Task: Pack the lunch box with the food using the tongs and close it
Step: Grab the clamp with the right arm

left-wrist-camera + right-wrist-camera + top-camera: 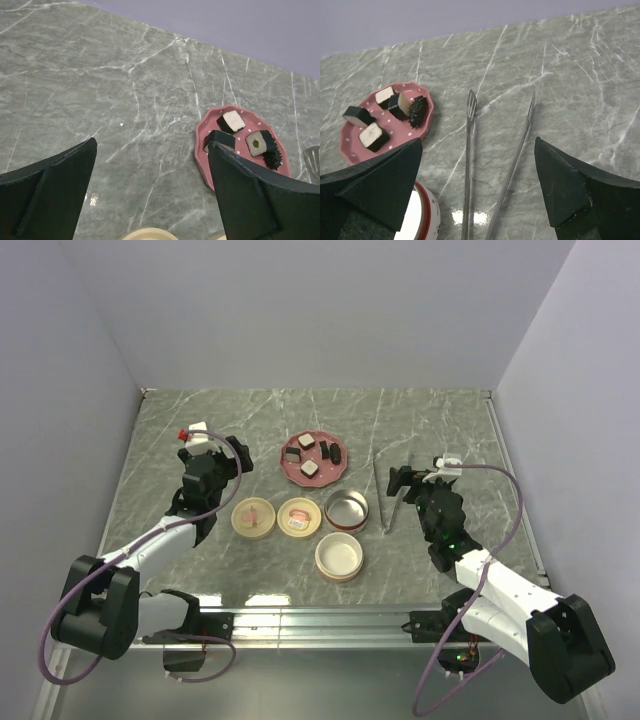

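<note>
The food (310,468) is several small black-and-white blocks on a pink plate (291,462) at the table's middle back. The same food (233,121) on the plate (201,136) shows past the right finger in the left wrist view. The silvery tongs (385,496) lie flat right of the plate, their arms spread. Two open round lunch box tins (346,510) (339,556) stand in front of the plate. My left gripper (238,455) (152,145) hangs open over bare table left of the plate. My right gripper (398,480) (477,142) is open, straddling the tongs (468,150) from above.
Two cream round lids (254,518) (299,515) with pink-red knobs lie left of the tins. The red-rimmed tin (422,212) sits close by my right gripper's left finger. Pale lavender walls close the table on three sides.
</note>
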Motion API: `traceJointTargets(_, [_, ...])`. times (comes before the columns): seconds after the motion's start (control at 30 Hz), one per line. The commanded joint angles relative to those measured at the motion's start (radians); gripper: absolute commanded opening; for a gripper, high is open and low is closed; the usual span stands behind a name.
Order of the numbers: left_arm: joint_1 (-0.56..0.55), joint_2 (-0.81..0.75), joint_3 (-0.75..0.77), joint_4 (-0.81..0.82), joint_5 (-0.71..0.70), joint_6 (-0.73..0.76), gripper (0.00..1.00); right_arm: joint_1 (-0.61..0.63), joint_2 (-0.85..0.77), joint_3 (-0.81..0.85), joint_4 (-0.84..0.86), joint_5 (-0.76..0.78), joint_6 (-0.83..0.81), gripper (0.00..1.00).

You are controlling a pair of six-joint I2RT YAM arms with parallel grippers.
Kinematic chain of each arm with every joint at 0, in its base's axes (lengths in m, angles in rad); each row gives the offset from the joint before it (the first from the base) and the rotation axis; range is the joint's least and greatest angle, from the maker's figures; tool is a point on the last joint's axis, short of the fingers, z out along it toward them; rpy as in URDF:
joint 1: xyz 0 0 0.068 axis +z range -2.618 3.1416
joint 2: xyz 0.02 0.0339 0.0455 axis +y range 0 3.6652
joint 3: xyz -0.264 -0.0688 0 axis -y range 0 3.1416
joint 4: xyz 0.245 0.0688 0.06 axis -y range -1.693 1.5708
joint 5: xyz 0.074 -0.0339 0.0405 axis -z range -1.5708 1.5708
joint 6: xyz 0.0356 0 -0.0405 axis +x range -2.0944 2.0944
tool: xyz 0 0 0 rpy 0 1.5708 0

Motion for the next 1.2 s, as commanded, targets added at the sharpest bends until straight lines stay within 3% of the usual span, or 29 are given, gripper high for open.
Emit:
traceJointTargets(0.0, [-0.009,-0.002,0.044,0.014,-0.027,0.015,0.99,0.004,0.004,0.044,0.006,0.021,0.007,1.00])
traceJointTargets(0.37, [-0.018,0.026,0.068,-0.020,-0.032,0.016,0.99,0.004,0.012,0.067,-0.049,0.009,0.017,1.00])
traceJointTargets(0.73, [-0.018,-0.011,0.045,-0.030,0.020,0.001,0.99,0.053,0.198,0.227,-0.320,-0.040,0.174,1.00])
traceJointTargets(1.17, [-0.018,0.004,0.057,-0.049,0.020,-0.005,1.00,0.134,0.328,0.277,-0.553,0.125,0.350,1.00])
